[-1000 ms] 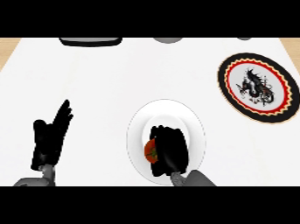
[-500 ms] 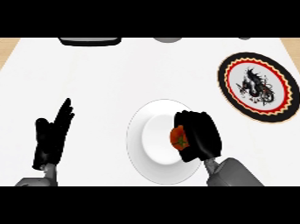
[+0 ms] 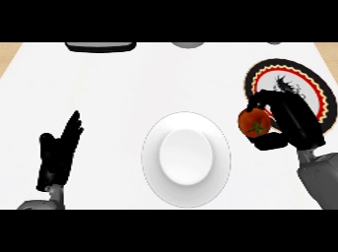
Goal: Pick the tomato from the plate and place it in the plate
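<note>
Head view: your right hand (image 3: 291, 123) fingers hold the tomato (image 3: 253, 123) off the white plate (image 3: 186, 184), beside the patterned plate (image 3: 324, 93); only placing remains

The right hand (image 3: 291, 123) has carried the tomato (image 3: 253, 123) off the white plate (image 3: 186, 192).

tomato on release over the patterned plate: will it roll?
Probably: the tomato looks round and smooth, so it may roll. The patterned plate looks flat and may not stop it. The right hand curls round it.
</note>
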